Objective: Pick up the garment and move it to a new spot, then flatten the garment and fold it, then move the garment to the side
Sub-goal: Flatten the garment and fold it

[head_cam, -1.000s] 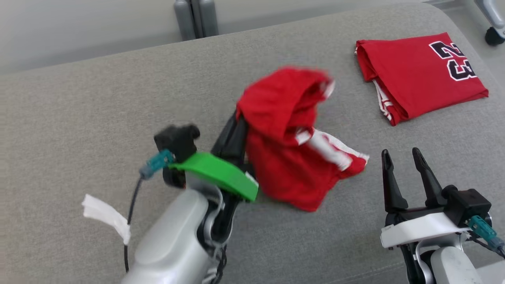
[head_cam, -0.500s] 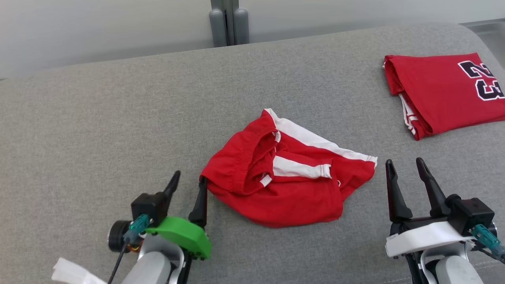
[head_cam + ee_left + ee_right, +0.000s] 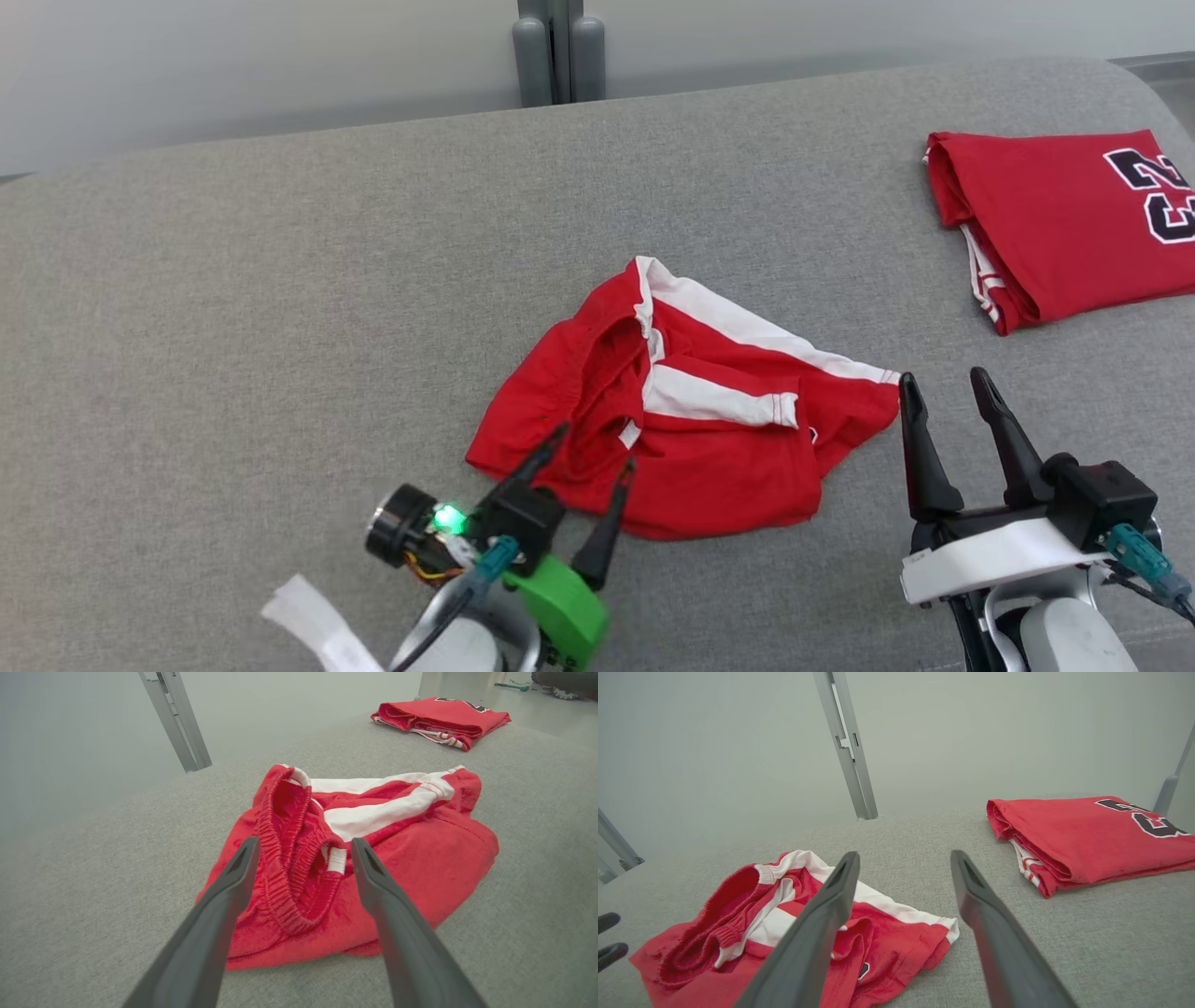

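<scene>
The red shorts (image 3: 681, 411) lie in a crumpled heap in the middle of the grey cushion (image 3: 280, 280). They have white stripes. The stretchy waistband (image 3: 285, 858) is bunched up on the robot's left side of the heap.

The left gripper (image 3: 595, 446) is at the near edge of the shorts, with its tips over the red cloth. Its two dark fingers (image 3: 224, 905) stand wide apart and hold nothing. In the left wrist view the waistband shows in the gap between them. It is hard to tell if the tips touch the cloth. A green part (image 3: 560, 607) sits on that wrist, and a small green light (image 3: 448, 518) glows close by. A white strip (image 3: 313, 621) hangs next to the arm.

The right gripper (image 3: 943, 376) is just beside the right corner of the shorts. Its fingers are wide apart too, and they hold nothing. One tip is very near the white hem at that corner.

A folded red shirt (image 3: 1064, 224) with dark numbers lies at the back on the right, well apart from the shorts. A grey post (image 3: 558, 47) stands behind the cushion, in front of a pale wall (image 3: 233, 65).
</scene>
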Tool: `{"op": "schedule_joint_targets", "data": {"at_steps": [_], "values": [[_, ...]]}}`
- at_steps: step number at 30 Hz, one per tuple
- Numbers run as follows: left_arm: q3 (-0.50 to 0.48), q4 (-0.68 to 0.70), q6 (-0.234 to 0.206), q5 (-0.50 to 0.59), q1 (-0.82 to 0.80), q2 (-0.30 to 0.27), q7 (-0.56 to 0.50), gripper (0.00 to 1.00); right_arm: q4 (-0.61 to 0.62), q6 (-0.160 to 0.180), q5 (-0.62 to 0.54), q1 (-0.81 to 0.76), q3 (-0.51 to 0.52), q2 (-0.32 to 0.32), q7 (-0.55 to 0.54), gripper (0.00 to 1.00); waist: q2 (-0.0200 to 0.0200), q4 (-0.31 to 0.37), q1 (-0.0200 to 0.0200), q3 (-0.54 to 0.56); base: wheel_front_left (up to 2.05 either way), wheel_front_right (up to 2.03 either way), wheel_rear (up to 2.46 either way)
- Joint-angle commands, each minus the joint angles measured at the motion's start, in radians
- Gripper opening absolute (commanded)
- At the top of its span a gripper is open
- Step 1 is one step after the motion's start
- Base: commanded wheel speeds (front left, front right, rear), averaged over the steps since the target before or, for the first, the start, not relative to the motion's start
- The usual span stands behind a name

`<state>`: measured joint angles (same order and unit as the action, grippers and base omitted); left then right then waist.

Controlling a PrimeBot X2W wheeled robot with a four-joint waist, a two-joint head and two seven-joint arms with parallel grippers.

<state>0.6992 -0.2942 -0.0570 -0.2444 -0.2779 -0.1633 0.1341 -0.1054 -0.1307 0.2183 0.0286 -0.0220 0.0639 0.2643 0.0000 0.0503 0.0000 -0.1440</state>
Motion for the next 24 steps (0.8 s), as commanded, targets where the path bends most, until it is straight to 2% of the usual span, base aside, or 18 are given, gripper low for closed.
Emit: {"op": "schedule_joint_targets", "data": {"at_steps": [1, 5, 12, 19, 20, 21, 22, 23, 24], "values": [[0.009, -0.023, 0.019, -0.013, -0.024, 0.015, -0.016, 1.0, 0.001, 0.0, 0.003, 0.012, -0.002, 0.005, -0.001, 1.0, 0.0, 0.012, 0.0, -0.015, 0.0, 0.0, 0.0], [0.035, -0.109, 0.056, -0.043, -0.066, 0.061, -0.069, 1.0, 0.001, 0.0, -0.002, 0.016, -0.002, 0.011, -0.001, 1.0, 0.0, 0.028, 0.0, -0.036, 0.0, 0.0, 0.0], [0.025, -0.237, 0.011, -0.046, -0.132, 0.088, -0.052, 1.0, 0.003, 0.0, -0.005, 0.018, 0.001, 0.018, -0.001, 1.0, 0.0, 0.049, 0.0, -0.061, 0.0, 0.0, 0.0], [0.033, -0.316, 0.008, -0.062, -0.175, 0.101, -0.016, 1.0, 0.003, 0.0, -0.007, 0.023, 0.0, 0.023, -0.001, 1.0, 0.0, 0.048, 0.0, -0.07, 0.0, 0.0, 0.0], [0.034, -0.323, 0.008, -0.063, -0.18, 0.102, -0.01, 0.88, 0.002, 0.0, -0.008, 0.024, 0.0, 0.024, -0.001, 1.0, 0.0, 0.047, 0.0, -0.07, 0.0, 0.0, 0.0], [0.036, -0.331, 0.008, -0.068, -0.186, 0.103, -0.004, 0.66, 0.001, 0.0, -0.008, 0.025, -0.001, 0.025, -0.001, 1.0, 0.0, 0.046, 0.0, -0.07, 0.0, 0.0, 0.0], [0.037, -0.338, 0.008, -0.073, -0.19, 0.104, 0.001, 0.49, 0.0, 0.0, -0.008, 0.027, -0.002, 0.025, -0.001, 1.0, 0.0, 0.046, 0.0, -0.07, 0.0, 0.0, 0.0], [0.038, -0.345, 0.009, -0.078, -0.194, 0.105, 0.006, 0.08, 0.0, 0.0, -0.008, 0.029, -0.003, 0.026, -0.001, 1.0, 0.0, 0.044, 0.0, -0.069, 0.0, 0.0, 0.0], [0.038, -0.349, 0.008, -0.082, -0.197, 0.106, 0.011, 0.0, -0.001, 0.0, -0.008, 0.03, -0.004, 0.026, -0.001, 1.0, 0.0, 0.043, 0.0, -0.069, 0.0, 0.0, 0.0]]}}
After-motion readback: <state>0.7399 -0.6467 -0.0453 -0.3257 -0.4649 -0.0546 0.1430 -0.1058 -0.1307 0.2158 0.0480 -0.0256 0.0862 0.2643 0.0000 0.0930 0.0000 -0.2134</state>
